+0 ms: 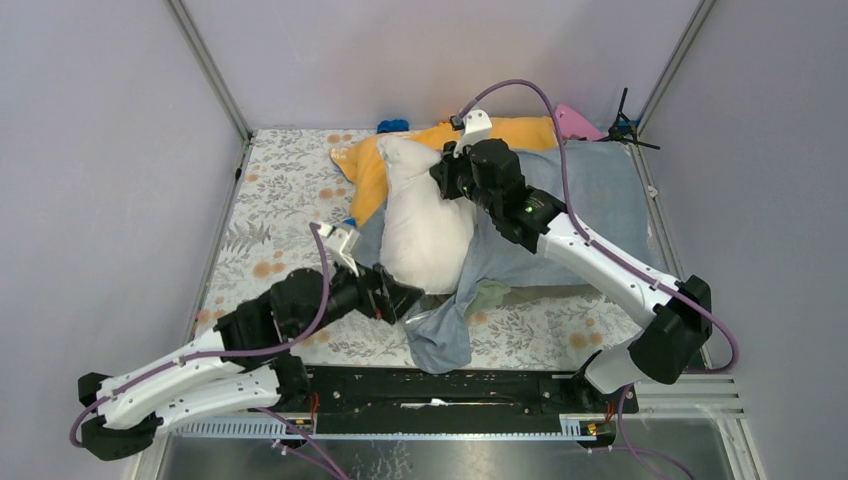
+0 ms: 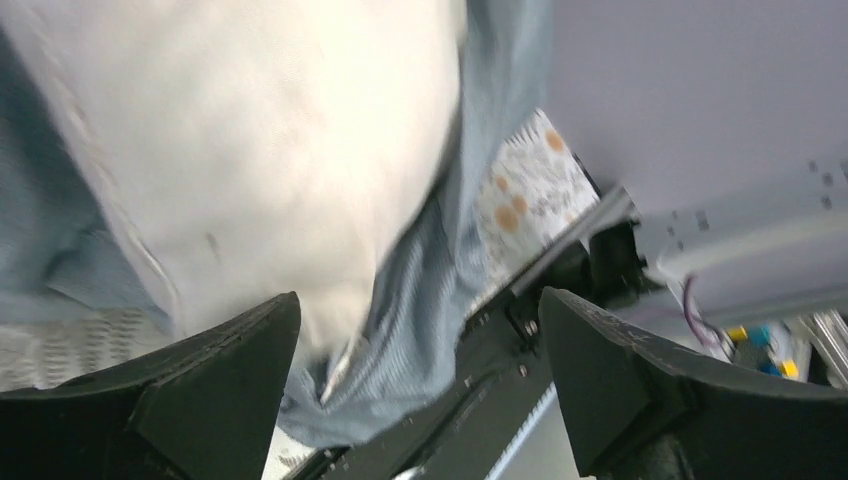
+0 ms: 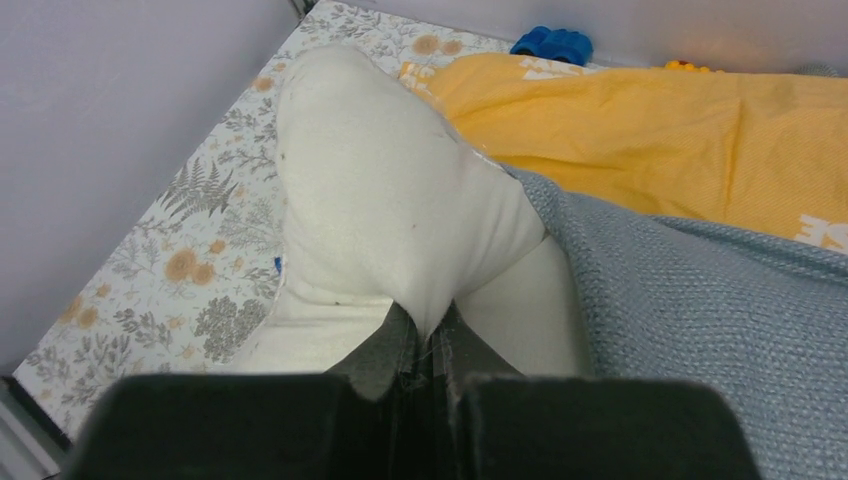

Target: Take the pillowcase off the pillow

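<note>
The white pillow (image 1: pixel 425 225) is held up over mid-table, mostly out of the grey-blue pillowcase (image 1: pixel 590 195), which is bunched on its right side and trails toward the near edge. My right gripper (image 1: pixel 442 176) is shut on a pinch of the pillow's fabric; the right wrist view shows the pillow (image 3: pixel 390 200) drawn into the closed gripper (image 3: pixel 432 340), with the pillowcase (image 3: pixel 700 320) to the right. My left gripper (image 1: pixel 408 300) is open at the pillow's near end. In the left wrist view the gripper (image 2: pixel 420 335) straddles the pillowcase's hanging end (image 2: pixel 430 330), with the pillow (image 2: pixel 270 150) above; its fingers (image 2: pixel 230 390) hold nothing.
An orange-covered pillow (image 1: pixel 440 140) with white lettering lies behind the white pillow, also in the right wrist view (image 3: pixel 650 120). A small blue object (image 1: pixel 393 126) and a pink object (image 1: pixel 578 120) sit at the back. The floral cloth (image 1: pixel 280 200) covers the table. A black rail (image 1: pixel 450 385) runs along the near edge.
</note>
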Available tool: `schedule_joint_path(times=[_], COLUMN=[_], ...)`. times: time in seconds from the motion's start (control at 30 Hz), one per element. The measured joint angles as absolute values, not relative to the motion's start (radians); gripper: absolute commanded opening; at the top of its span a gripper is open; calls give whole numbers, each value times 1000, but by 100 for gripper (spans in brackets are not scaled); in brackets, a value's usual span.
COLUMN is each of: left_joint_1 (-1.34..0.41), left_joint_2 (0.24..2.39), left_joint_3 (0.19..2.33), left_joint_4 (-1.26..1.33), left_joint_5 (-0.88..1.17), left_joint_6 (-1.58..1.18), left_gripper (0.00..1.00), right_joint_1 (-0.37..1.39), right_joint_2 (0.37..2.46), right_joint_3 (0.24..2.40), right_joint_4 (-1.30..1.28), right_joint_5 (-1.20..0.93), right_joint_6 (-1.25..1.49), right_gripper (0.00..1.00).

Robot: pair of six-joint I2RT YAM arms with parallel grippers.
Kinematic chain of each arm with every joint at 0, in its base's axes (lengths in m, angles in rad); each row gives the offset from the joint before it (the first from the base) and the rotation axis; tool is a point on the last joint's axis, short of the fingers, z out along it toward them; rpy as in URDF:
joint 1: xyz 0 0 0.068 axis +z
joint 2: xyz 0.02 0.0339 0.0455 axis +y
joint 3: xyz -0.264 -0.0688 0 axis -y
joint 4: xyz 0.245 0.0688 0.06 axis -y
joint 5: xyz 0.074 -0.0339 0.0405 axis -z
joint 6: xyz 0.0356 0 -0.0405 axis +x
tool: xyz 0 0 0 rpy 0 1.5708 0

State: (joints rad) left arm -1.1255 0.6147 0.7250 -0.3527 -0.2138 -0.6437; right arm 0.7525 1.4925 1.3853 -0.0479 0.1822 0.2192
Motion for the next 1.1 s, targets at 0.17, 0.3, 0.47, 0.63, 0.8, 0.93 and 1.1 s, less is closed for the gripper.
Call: schedule_joint_path(times=[0.17, 0.3, 0.47, 0.63, 0.8, 0.93, 1.1], left_joint_1=[-941, -794, -769, -760, -754, -754, -755], left_joint_2=[764, 883, 957, 1037, 1039, 958, 883], left_joint_3=[860, 893, 896, 902, 871, 825, 808], left_joint_4=[-377, -381, -393, -348, -332, -327, -343], left_joint_5=[-185, -141, -125, -59, -41, -83, -124], left_joint_6=[-625, -624, -619, -601, -595, -593, -594], left_gripper=[99, 99, 99, 55, 9, 0, 0], right_joint_1=[750, 750, 749, 746, 744, 744, 744], right_joint_2=[1472, 1463, 1447, 1427, 1348, 1180, 1035], right_joint_3=[1353, 1335, 1322, 1319, 1285, 1150, 1044], right_joint_4=[-46, -47, -52, -73, -68, -62, -85], right_joint_5=[121, 89, 52, 7, -7, 28, 80], right_joint_6=[233, 243, 249, 253, 249, 248, 240], right_gripper=[1, 1, 10, 75, 94, 98, 100])
